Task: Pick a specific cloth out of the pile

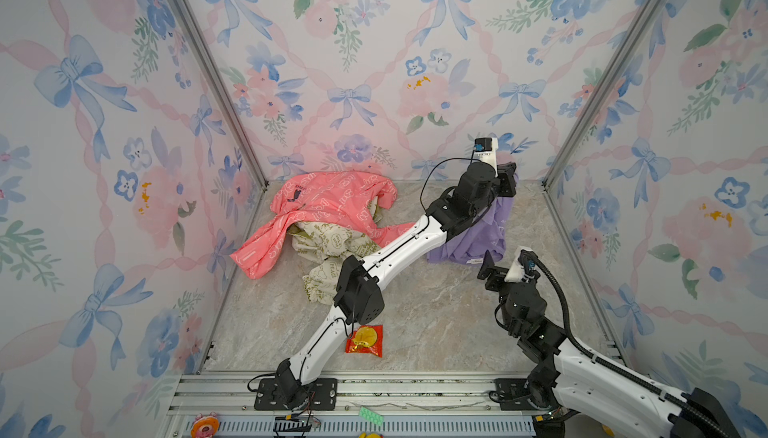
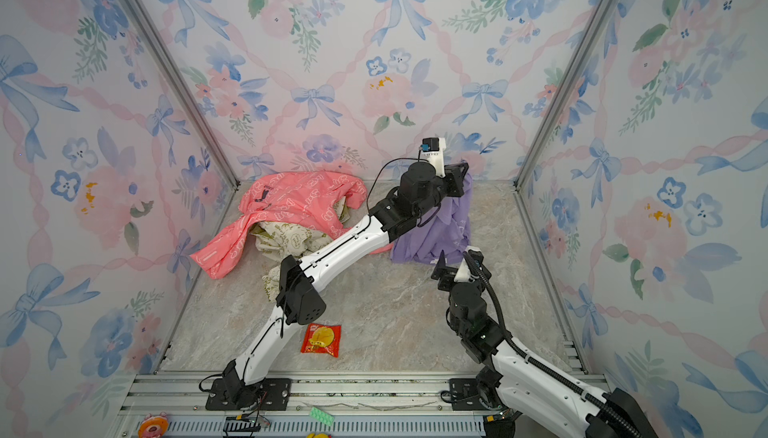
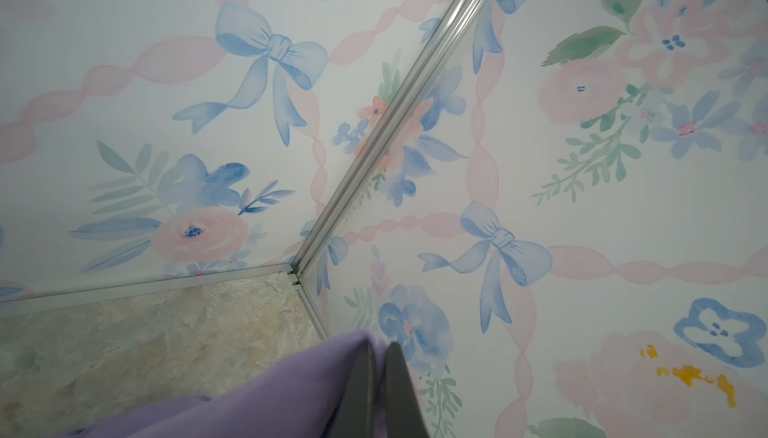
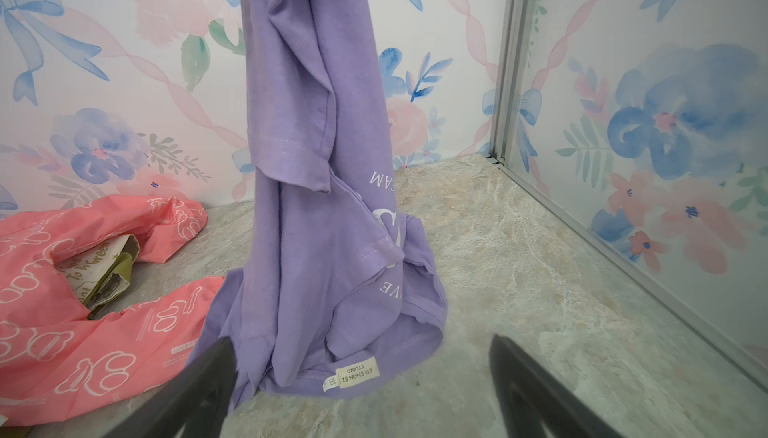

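Right wrist view: cloth (image 4: 316, 215) hangs near the centre from left jaws pinching its top, hem on the counter (image 4: 519, 290) against the pile (image 4: 50, 323). Right jaws spread, empty. Hem may drag the pile; pinch may slip.

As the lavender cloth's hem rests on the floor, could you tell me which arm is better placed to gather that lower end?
Probably the right: the right gripper is open near the hem of the cloth, while the left gripper is shut on its top, holding it up.
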Controlling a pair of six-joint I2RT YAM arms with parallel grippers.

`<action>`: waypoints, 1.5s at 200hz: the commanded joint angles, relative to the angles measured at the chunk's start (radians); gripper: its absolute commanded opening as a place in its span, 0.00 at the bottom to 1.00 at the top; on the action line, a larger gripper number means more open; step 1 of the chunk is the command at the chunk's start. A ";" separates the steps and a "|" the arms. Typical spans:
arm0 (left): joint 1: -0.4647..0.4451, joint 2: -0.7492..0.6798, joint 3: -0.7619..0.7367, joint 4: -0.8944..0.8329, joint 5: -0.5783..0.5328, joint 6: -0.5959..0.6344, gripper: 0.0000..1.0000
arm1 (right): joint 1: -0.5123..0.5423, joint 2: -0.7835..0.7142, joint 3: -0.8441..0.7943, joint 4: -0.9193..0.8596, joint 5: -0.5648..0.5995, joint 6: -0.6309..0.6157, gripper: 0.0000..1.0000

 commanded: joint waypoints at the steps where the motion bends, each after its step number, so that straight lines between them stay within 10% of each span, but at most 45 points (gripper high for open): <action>1: -0.023 0.040 0.008 0.122 0.045 -0.058 0.00 | 0.001 -0.016 -0.011 -0.026 0.082 0.039 0.97; 51: -0.035 0.065 -0.107 0.092 0.007 -0.025 0.04 | -0.008 -0.027 0.002 -0.120 0.208 0.144 0.97; 117: -0.036 -0.196 -0.452 -0.018 -0.296 0.236 0.97 | -0.026 -0.012 0.038 -0.212 0.230 0.210 0.97; 224: 0.001 -1.048 -1.378 0.090 -0.469 0.581 0.98 | -0.036 0.300 0.145 -0.067 -0.106 0.005 0.97; 300: 0.177 -1.544 -1.832 0.163 -0.337 0.611 0.98 | -0.049 0.660 0.558 -0.446 -0.204 0.088 0.97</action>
